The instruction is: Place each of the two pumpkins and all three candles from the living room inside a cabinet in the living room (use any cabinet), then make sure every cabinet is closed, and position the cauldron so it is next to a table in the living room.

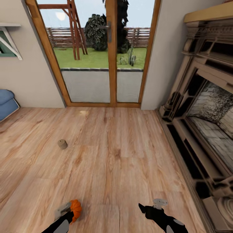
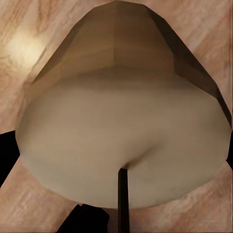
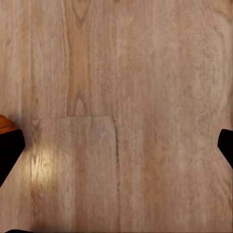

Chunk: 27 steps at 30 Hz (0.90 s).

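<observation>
Wood floor (image 1: 123, 155), left pincer (image 1: 68, 210) low w/ candle (image 1: 75, 208), right pincer (image 1: 149, 207) spread.

Warm tan wood-grain planks are seen all over the floor (image 1: 123, 152). 1 bright orange ribbed pumpkin (image 1: 75, 209) is shown low on that floor, and 1 olive-beige candle (image 1: 62, 144) further up it. The door frame (image 1: 111, 64) above is honey-brown, the fireplace (image 1: 207, 106) beige with grey mottled stone inside, the cushion (image 1: 6, 103) blue.
</observation>
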Motion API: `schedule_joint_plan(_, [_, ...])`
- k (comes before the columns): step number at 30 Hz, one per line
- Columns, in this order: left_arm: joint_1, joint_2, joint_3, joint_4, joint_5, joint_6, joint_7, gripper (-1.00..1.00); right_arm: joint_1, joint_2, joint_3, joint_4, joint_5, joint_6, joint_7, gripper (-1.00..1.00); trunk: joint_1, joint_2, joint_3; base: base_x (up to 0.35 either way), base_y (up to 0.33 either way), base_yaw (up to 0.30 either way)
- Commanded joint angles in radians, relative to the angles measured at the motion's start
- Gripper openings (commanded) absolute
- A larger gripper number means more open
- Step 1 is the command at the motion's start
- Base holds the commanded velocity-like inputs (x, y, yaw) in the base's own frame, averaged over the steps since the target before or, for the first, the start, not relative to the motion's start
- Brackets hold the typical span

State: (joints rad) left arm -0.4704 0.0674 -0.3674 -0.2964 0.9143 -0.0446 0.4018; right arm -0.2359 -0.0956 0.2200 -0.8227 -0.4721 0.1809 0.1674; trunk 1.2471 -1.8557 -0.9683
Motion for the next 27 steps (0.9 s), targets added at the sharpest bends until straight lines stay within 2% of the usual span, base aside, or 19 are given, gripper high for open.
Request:
schedule_joint_plan(1, [-0.001,0.000,-0.008,-0.001,0.010,-0.005,0.005,-1.00,0.000,-0.001,0.002,-0.001,-0.008,0.004,0.000,1.00,0.000,0.000,-0.001,0.214,-0.231,0.106])
schedule_joint_plan(12, [-0.001,0.000,-0.008,0.019,0.008,-0.007,0.005,-1.00,0.000,-0.001,0.002,-0.001,-0.008,0.003,0.000,1.00,0.000,0.000,-0.001,0.223,-0.229,0.041])
schedule_joint_plan(23, [-0.001,0.000,-0.008,0.020,0.008,-0.007,0.005,-1.00,0.000,-0.001,0.002,-0.001,-0.008,0.003,0.000,1.00,0.000,0.000,-0.001,0.231,-0.193,0.208])
schedule_joint_plan(27, [-0.001,0.000,-0.008,0.020,0.008,-0.008,0.005,-1.00,0.000,-0.001,0.002,-0.002,-0.008,0.003,0.000,1.00,0.000,0.000,-0.001,0.234,-0.212,0.057])
